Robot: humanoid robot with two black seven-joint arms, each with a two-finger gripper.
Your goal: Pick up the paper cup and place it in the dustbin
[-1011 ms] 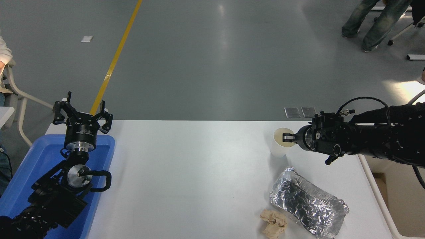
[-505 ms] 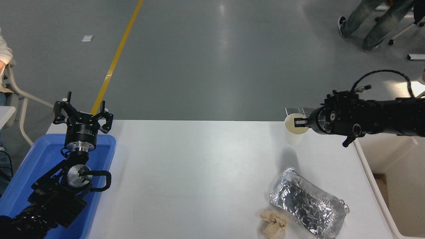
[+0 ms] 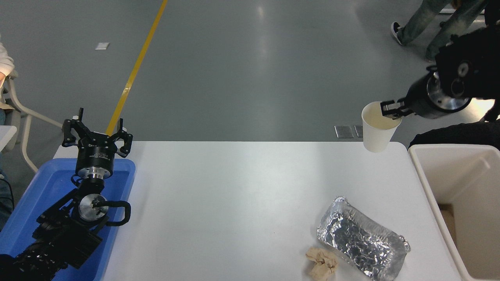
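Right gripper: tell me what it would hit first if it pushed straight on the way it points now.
The right gripper points toward the picture's left, shut on the rim of the paper cup. Beyond the cup that line runs down to the white table top, which it would hit first, though depth is hard to judge.

Foil tray [image 3: 361,242], tan paper wad [image 3: 322,264], blue tray [image 3: 39,195]

The dustbin [image 3: 429,171] is cut off by the right and bottom frame edges. The blue tray [image 3: 121,183] (lower left) is partly hidden behind the left arm [image 3: 66,234].
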